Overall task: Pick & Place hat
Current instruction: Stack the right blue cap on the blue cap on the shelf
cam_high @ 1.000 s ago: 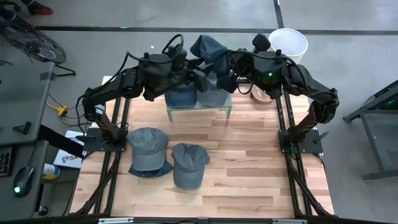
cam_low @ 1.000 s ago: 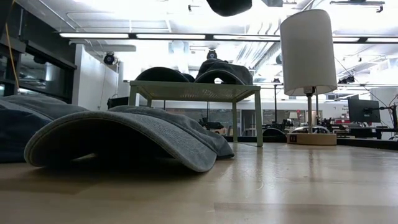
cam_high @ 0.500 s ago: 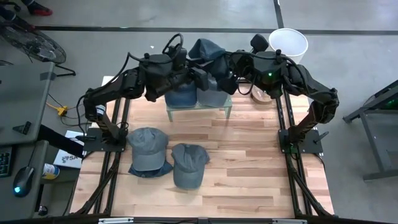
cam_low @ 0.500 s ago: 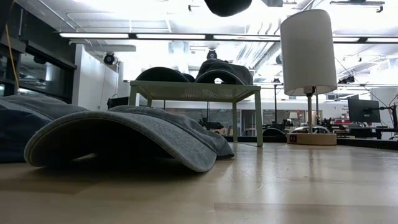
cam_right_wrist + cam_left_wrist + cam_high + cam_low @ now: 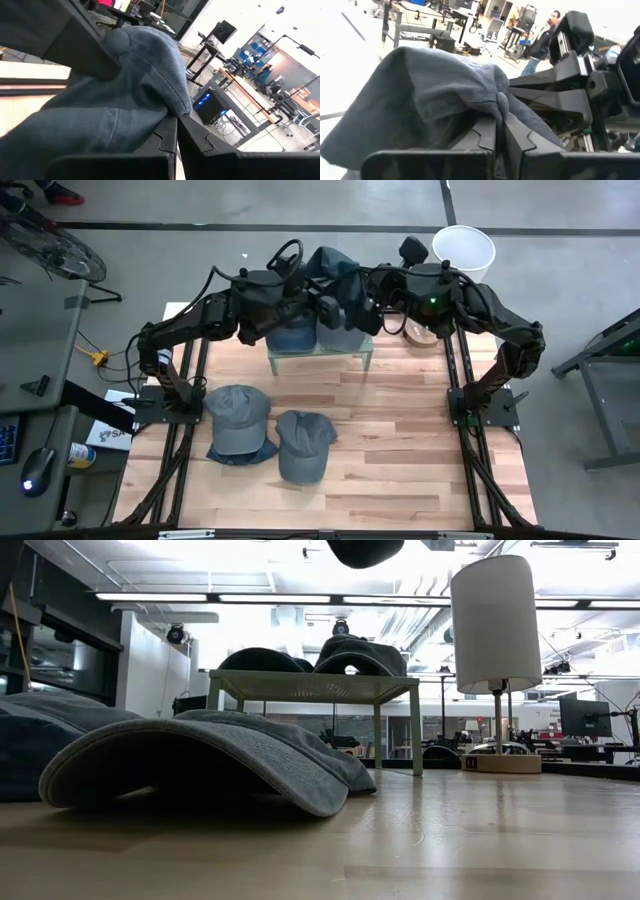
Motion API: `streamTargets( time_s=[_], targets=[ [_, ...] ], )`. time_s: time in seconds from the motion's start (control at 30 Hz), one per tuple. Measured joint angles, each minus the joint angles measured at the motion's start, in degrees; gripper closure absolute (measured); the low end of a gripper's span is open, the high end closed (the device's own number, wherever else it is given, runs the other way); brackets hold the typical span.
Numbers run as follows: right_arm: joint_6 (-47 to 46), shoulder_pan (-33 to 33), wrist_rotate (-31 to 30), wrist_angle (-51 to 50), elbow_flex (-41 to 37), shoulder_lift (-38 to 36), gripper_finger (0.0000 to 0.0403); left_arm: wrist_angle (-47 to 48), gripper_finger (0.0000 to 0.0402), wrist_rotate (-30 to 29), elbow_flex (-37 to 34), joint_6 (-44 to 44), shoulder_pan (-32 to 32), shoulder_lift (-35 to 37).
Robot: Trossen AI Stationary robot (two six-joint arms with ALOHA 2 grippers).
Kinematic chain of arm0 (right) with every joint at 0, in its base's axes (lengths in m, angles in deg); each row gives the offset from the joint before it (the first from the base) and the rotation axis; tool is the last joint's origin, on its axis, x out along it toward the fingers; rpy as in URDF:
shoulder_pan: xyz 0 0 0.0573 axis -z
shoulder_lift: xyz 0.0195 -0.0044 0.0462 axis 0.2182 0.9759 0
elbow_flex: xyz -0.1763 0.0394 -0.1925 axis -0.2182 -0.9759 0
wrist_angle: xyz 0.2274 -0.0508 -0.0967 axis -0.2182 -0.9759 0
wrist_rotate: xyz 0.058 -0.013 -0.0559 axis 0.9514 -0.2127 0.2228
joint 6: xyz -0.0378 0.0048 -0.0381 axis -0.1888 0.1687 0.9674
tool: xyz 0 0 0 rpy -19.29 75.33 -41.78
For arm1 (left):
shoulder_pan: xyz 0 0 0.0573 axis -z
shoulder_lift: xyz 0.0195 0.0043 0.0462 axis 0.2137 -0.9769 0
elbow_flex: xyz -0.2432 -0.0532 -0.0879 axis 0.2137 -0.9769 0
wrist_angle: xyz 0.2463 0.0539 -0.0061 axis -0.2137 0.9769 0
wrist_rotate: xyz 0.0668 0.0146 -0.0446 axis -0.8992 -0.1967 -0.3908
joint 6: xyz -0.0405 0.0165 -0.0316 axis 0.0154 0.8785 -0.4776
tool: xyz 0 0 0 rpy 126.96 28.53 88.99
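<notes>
The left gripper (image 5: 497, 137) is clamped shut on a fold of a dark blue-grey cotton cap (image 5: 435, 95), the soft ribbed cloth bunching into a knot just where the dark fingers (image 5: 485, 142) meet. From above, this cap (image 5: 333, 260) hangs in the air over the far end of the table, between the two wrists, above a small pale green shelf with thin legs (image 5: 365, 345). The right gripper (image 5: 176, 131) is likewise closed tight, pinching the other edge of the same cap (image 5: 135, 75), whose round crown button and stitched seams show clearly; both grippers hold it at once.

On the shelf sit two more caps: a darker denim-blue one (image 5: 292, 333) on the left and a paler grey one (image 5: 345, 335) beside it, touching. In the low view their domed crowns (image 5: 300, 658) rise above the shelf's flat top.

On the light wooden slatted tabletop (image 5: 400, 450), nearer the front left, lies a grey-blue cap (image 5: 237, 415) stacked on another, with a third grey cap (image 5: 303, 445) just beside it to the right. At the far right corner stands a white cylindrical lamp shade (image 5: 463, 250) on a round wooden base (image 5: 501, 762).
</notes>
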Motion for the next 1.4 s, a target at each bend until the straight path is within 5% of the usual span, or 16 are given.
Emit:
streamTargets(
  time_s=[0.63,1.13,1.4],
  targets=[
    [-3.9,0.0,12.8,-6.7,0.0,0.0,0.039,0.8,0.04,3.2,0.0,9.2,0.0,0.8],
    [-4.3,0.0,17.2,-5.2,0.0,-3.2,0.0235,6.4,0.0401,3.2,0.0,12.0,0.0,2.3],
    [-4.3,0.0,17.1,-8.1,0.0,-5.7,0.0206,15.0,0.0402,8.0,0.1,14.2,-0.1,6.0]
  ],
)
